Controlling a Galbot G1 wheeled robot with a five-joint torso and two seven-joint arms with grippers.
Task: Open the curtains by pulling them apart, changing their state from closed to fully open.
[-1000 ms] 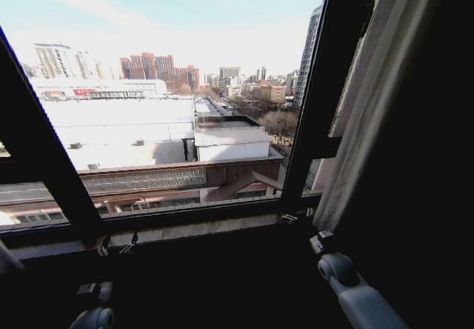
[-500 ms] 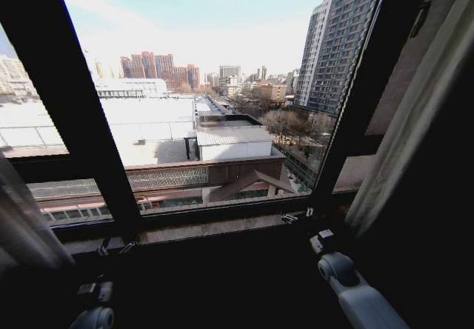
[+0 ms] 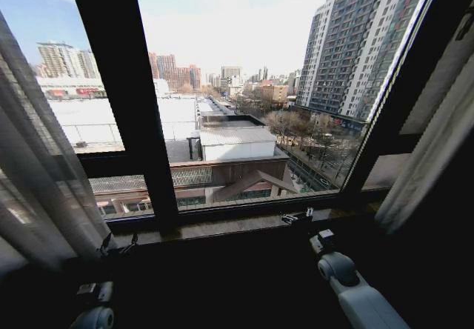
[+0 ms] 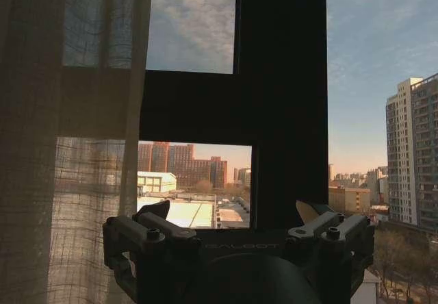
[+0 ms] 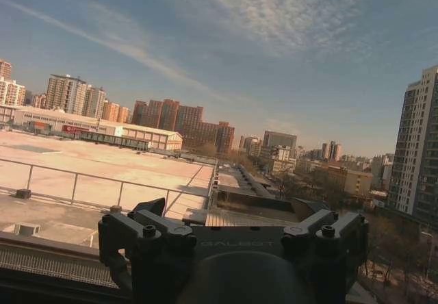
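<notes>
Beyond both claws, past the dark sill [image 3: 222, 229], stands a window with black frame bars [image 3: 126, 84], two uprights and a crossbar in the head view. The curtains are parted into two panels: the left curtain [image 3: 37, 166] hangs up and to the left of the left claw [image 3: 118, 246], close to it, and the right curtain [image 3: 437, 144] hangs up and to the right of the right claw [image 3: 298, 216], well apart.

Both claws sit low near the sill, open and holding nothing. From the left wrist the left claw [image 4: 233, 215] faces a thick frame bar [image 4: 280, 98], with the sheer curtain [image 4: 68, 140] off to one side. From the right wrist the right claw [image 5: 229, 211] faces bare glass, a flat roof [image 5: 102, 167] and towers [image 5: 417, 146].

The curtains' tops and hems are cut off, and the right arm below shows pale against the dark.
</notes>
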